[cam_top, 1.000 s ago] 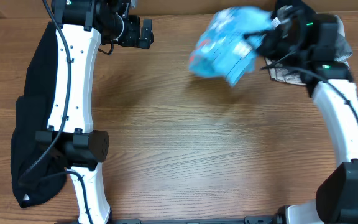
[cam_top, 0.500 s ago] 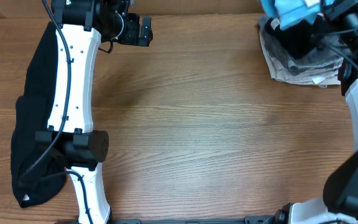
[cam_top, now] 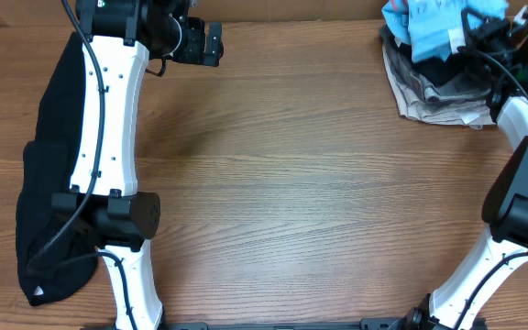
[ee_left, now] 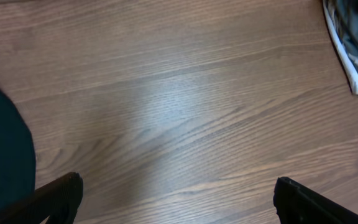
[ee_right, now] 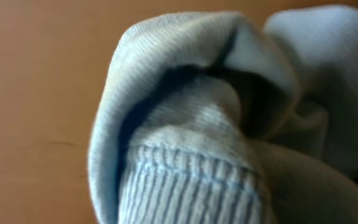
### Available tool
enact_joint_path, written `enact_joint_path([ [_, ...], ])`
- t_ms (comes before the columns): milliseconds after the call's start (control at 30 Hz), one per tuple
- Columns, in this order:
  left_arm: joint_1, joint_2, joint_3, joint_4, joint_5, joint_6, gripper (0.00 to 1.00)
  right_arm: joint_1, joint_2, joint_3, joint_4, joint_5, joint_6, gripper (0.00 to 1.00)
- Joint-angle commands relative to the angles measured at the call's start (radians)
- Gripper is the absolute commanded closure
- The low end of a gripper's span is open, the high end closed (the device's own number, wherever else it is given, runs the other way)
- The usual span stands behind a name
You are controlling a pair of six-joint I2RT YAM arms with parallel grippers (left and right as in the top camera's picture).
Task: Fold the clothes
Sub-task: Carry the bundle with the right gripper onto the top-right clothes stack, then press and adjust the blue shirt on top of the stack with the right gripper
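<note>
**Blue shirt held over the pile in the far right corner**

Along the table's left edge a limp black fabric garment (cam_top: pixel 39 211) lies stretched out, partly under the left arm. It looks parked there, waiting its turn. The left gripper (cam_top: pixel 207 44) sits at the far edge with its fingers spread wide and nothing between them. Its wrist camera sees mostly the brown wood-grain table (cam_top: pixel 291 183), so this arm appears to be keeping clear.

The middle of the table is bare wood, the likely folding area.

In the far right corner sits a rumpled grey-and-white heap of cloth (cam_top: pixel 434 96), probably where handled pieces are stacked. Directly above it is the light blue T-shirt (cam_top: pixel 434 26), bunched rather than flat. The right gripper (cam_top: pixel 473 32) is clenched on it, and the wrist view is filled with pale ribbed hem. The shirt touches or hangs just over the heap. Which, I cannot tell.
</note>
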Motion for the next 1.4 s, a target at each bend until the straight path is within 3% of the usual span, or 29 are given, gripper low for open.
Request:
enact_joint_path([
  [0, 0.0, 0.009, -0.005, 0.022, -0.008, 0.0, 0.0, -0.031, -0.021, 0.048, -0.064, -0.062, -0.109, 0.96],
  [133, 0.0, 0.009, -0.005, 0.04, -0.008, 0.0, 0.0, -0.065, -0.021, 0.048, -0.191, -0.091, -0.166, 0.96],
  [267, 0.0, 0.009, -0.005, 0.041, -0.008, 0.0, 0.0, -0.1, -0.034, 0.049, -0.292, -0.144, -0.23, 0.55],
  [433, 0.0, 0.009, -0.005, 0.045, -0.008, 0.0, 0.0, -0.121, -0.108, 0.049, -0.501, -0.076, -0.389, 0.36],
  [733, 0.0, 0.009, -0.005, 0.045, -0.008, 0.0, 0.0, -0.112, -0.327, 0.049, -0.789, 0.201, -0.654, 0.22],
  [933, 0.0, 0.009, -0.005, 0.049, -0.008, 0.0, 0.0, -0.045, -0.37, 0.049, -0.678, 0.317, -0.782, 0.0],
  [1133, -0.001, 0.009, -0.005, 0.049, -0.008, 0.0, 0.0, 0.065, -0.3, 0.049, -0.442, 0.586, -0.858, 0.0],
  [1367, -0.001, 0.009, -0.005, 0.05, -0.008, 0.001, 0.0, 0.092, -0.149, 0.07, -0.258, 0.591, -0.861, 0.0],
])
